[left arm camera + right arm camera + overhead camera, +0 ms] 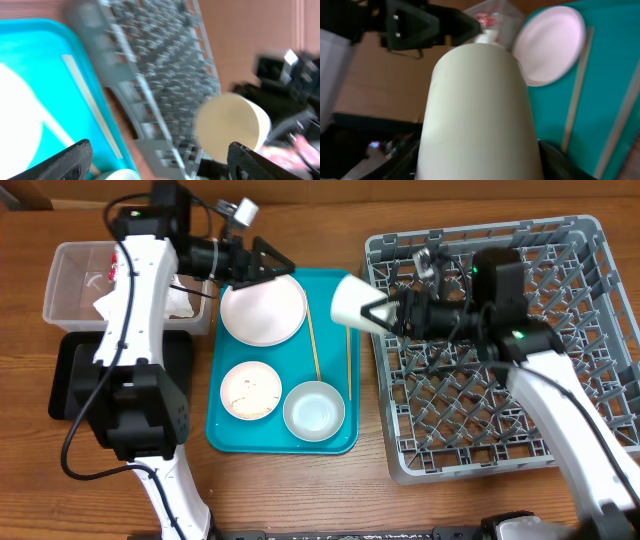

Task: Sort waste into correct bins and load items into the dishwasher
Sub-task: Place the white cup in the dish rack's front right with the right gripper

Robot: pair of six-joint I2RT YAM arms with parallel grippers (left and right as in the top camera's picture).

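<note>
Small white cup point(350, 300) – clenched in the right gripper point(378, 310), it hangs on its side over the gap between the flat teal tray point(330, 365) and the big grey lattice dish rack point(590, 240), in which I can make out no dishes.

The crumpled white napkin point(108, 305) and red-and-white wrapper point(112, 272) already lie in the clear plastic tub point(65, 280), but the sorting looks far from done.

Left on the tray are a large pale round plate point(263, 312), a smaller speckled plate point(250, 392), a white bowl point(313, 410) and two wooden chopsticks point(312, 340).

The left gripper point(270, 265) hovers spread and empty above the large plate – loading has barely begun.
</note>
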